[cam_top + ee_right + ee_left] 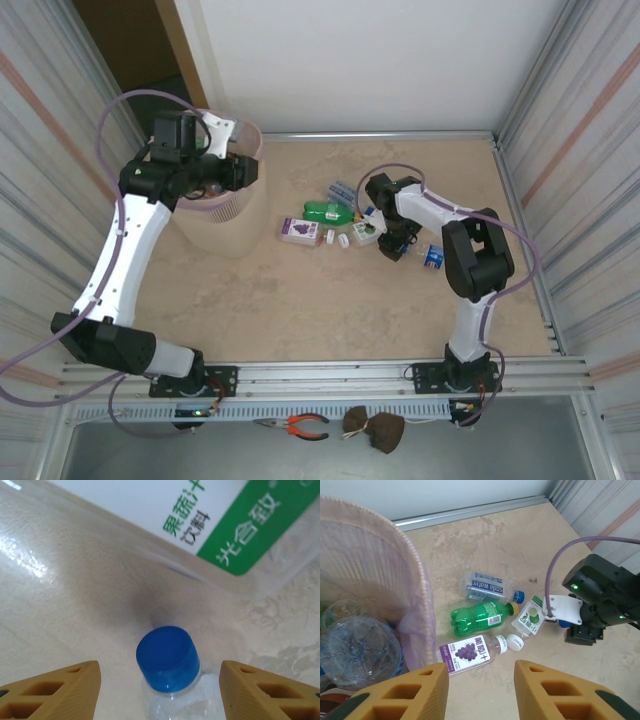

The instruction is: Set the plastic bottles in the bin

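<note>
The pale pink bin (250, 140) stands at the back left; its wall (385, 565) shows in the left wrist view, with a clear crushed bottle (357, 650) inside. My left gripper (228, 168) (480, 695) hovers open and empty at the bin's rim. On the floor lie a grape-label bottle (470, 651) (300, 231), a green bottle (480, 617) (327, 212), a blue-label bottle (487, 586) (343, 190) and a lime-label bottle (530, 617) (364, 233). My right gripper (395, 245) (160, 690) is open, low over the floor, straddling the neck of a clear blue-capped bottle (168, 657) (432, 257).
The white cap (515, 642) on the lime-label bottle lies beside the grape bottle. Corrugated metal walls (570, 150) close in both sides. Bare floor (320, 310) stretches between the bottles and the front rail. Pliers (300, 427) and a brown lump (375, 428) lie beyond the rail.
</note>
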You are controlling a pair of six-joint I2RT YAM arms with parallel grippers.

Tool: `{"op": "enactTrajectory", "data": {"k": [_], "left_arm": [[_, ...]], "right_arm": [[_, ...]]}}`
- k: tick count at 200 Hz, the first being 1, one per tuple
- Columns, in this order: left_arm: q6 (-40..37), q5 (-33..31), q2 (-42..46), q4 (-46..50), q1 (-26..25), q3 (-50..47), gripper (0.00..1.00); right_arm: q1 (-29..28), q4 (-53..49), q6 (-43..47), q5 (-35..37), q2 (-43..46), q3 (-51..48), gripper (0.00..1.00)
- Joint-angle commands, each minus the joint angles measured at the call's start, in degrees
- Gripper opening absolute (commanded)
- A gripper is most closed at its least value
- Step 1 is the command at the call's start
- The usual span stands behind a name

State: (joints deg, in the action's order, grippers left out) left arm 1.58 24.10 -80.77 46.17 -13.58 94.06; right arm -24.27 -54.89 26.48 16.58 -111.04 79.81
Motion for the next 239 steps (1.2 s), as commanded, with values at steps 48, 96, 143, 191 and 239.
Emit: {"op": "enactTrajectory", "data": {"k": [48,96,143,191,239], "left_arm": [[1.5,2.23,2.68,-2.23,-0.56,-0.82,0.4],[1.59,2.16,3.25,-2.15,-0.56,-0.81,0.4],[1.49,2.2,3.32,-2.05,-0.58,-0.48,0.4],[1.61,2.13,4.18,-2.36,-0.65,-0.37,0.4],[1.76,3.54,6.67,-5.67,-0.65,-1.88,0.4]], "right_arm": [[1.05,0.83,3.29,-0.66,-3.9,0.45,0.59],[1.68,2.15,4.05,0.03,-4.91,-0.83,0.51],[1.67,2.38,4.27,-0.51,-4.54,-1.51,0.44],[0.92,1.69,3.41,-1.07,-2.13,-1.16,0.34],[0.8,-0.7,-0.34,-4.63,4.12,-0.09,0.31]]}}
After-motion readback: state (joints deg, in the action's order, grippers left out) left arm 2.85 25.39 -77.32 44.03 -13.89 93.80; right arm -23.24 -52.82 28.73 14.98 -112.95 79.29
